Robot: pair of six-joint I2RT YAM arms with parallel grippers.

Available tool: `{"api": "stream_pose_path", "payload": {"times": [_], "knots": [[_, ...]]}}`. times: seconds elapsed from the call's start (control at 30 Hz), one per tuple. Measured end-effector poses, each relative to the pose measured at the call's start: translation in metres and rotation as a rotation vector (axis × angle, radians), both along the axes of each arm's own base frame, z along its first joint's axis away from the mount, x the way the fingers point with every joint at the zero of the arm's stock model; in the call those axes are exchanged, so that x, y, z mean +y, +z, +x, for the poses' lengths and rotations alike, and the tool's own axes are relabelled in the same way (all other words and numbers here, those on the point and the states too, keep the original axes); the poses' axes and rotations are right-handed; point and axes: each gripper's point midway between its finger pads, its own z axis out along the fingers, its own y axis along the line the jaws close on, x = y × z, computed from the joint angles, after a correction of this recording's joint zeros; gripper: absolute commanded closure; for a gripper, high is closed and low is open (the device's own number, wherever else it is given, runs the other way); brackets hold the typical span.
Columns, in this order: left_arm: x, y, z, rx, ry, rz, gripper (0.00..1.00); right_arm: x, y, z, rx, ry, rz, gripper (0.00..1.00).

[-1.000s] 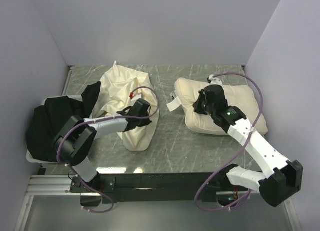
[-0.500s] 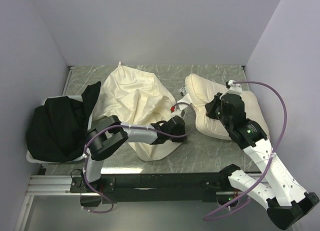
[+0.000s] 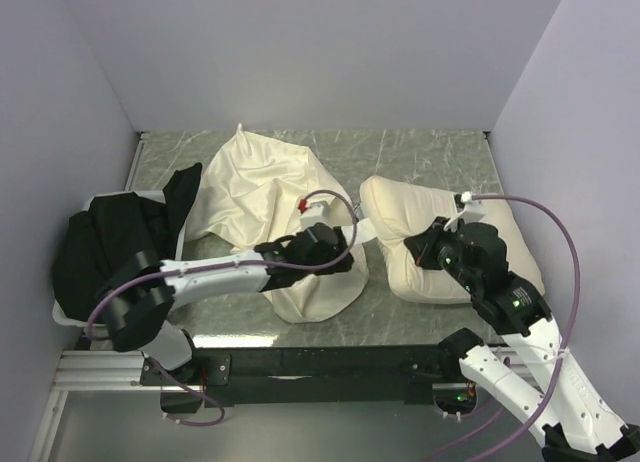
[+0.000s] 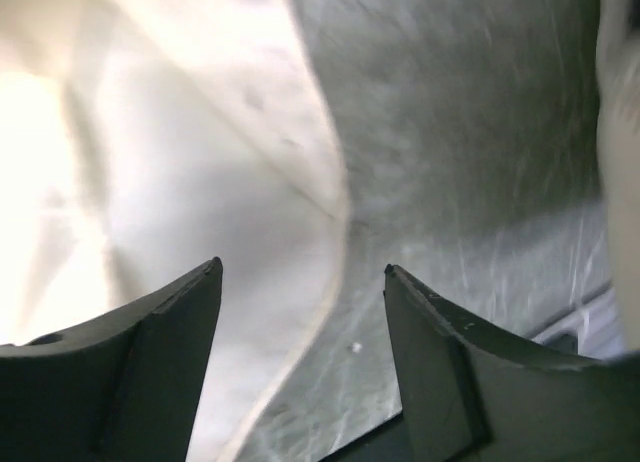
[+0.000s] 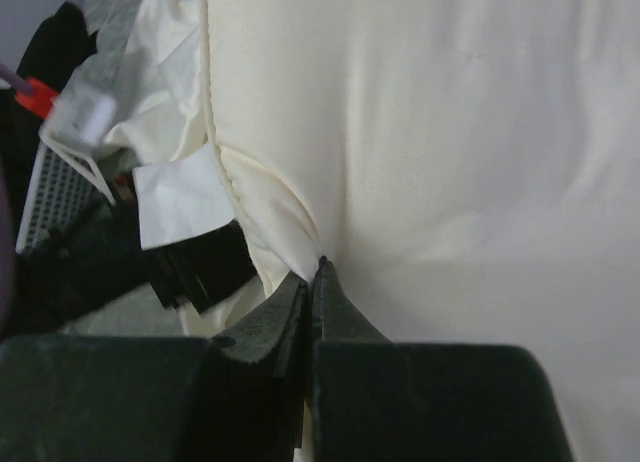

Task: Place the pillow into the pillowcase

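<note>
The pillow (image 3: 395,210) — plump, cream, seamed along its edges — lies flat to the right. The pillowcase (image 3: 262,187), limp and wrinkled, sprawls just beside it, left.

My left arm (image 3: 215,272) and right arm (image 3: 515,304) have white links and black joints; a purple cable (image 3: 572,247) follows each; the left pincer (image 4: 302,282) is dark grey.

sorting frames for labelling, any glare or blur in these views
Left wrist view: pillowcase blown out to white at far left, whole frame soft. Right wrist view: pillow evenly lit, red clip at upper left out of focus. Top external view: sharp, even light, only faint shadows on the table.
</note>
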Motion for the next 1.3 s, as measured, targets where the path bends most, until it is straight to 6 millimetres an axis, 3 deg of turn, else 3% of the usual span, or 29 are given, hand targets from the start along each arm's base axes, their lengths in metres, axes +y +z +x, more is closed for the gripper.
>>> {"api": "stream_pose_path", "payload": {"times": [0.13,0.3,0.43,0.63,0.83,0.9,0.93,1.0,1.03,1.13,1.3], "knots": [[0.048,0.017,0.018,-0.034,0.122,0.04,0.34,0.017,-0.019,-0.016,0.047,0.097,0.02,1.0],[0.094,0.024,0.046,-0.089,0.221,0.212,0.28,0.042,-0.046,-0.036,0.121,0.212,-0.015,1.0],[0.11,0.025,0.063,-0.119,0.241,0.347,0.27,0.059,-0.059,-0.042,0.163,0.266,-0.046,1.0],[0.133,0.002,0.082,-0.099,0.201,0.486,0.23,0.071,-0.071,-0.044,0.197,0.29,-0.086,1.0],[0.123,-0.025,0.093,-0.076,0.1,0.586,0.23,0.077,-0.078,-0.047,0.21,0.305,-0.115,1.0],[0.124,-0.033,0.097,-0.066,0.086,0.612,0.31,0.08,-0.08,-0.048,0.213,0.313,-0.125,1.0],[0.125,-0.035,0.099,-0.062,0.084,0.623,0.48,0.081,-0.081,-0.049,0.216,0.318,-0.13,1.0],[0.13,-0.037,0.108,-0.058,0.088,0.64,0.67,0.085,-0.086,-0.052,0.226,0.335,-0.148,1.0],[0.131,-0.037,0.112,-0.058,0.092,0.643,0.81,0.087,-0.088,-0.052,0.23,0.34,-0.156,1.0],[0.126,-0.023,0.13,-0.084,0.092,0.63,0.96,0.094,-0.097,-0.052,0.247,0.352,-0.187,1.0],[0.099,0.011,0.145,-0.143,0.05,0.526,0.99,0.1,-0.108,-0.044,0.264,0.335,-0.238,1.0]]}}
